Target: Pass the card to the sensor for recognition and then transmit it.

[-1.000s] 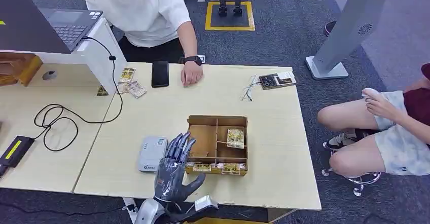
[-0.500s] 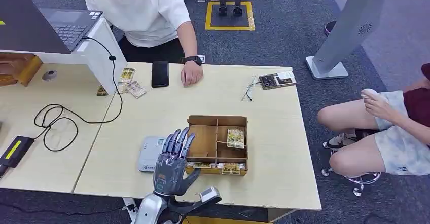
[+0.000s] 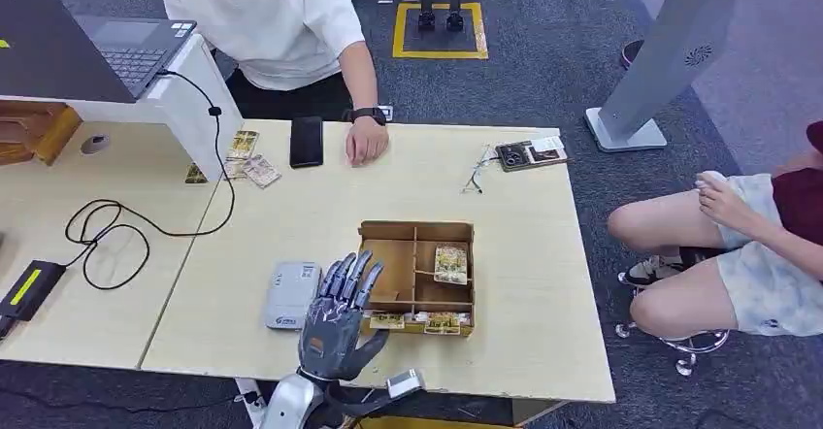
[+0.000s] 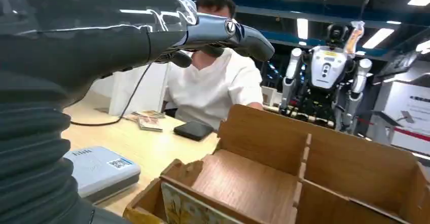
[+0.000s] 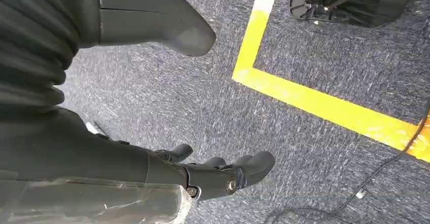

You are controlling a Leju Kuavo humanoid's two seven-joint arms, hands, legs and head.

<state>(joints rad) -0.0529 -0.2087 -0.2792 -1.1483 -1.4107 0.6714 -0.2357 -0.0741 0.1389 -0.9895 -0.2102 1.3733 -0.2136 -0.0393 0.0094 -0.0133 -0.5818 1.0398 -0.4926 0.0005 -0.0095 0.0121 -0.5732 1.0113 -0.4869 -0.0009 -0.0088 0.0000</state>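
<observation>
Cardboard box (image 3: 417, 276) sits on the table (image 3: 524, 283); cards (image 3: 450, 263) remain inside it, none taken. Left robot hand (image 3: 340, 314), fingers spread and empty, is still at the box's front-left corner beside the sensor (image 3: 291, 294). Right robot hand (image 5: 203, 176) hangs spread, empty. Pickup pending.
</observation>
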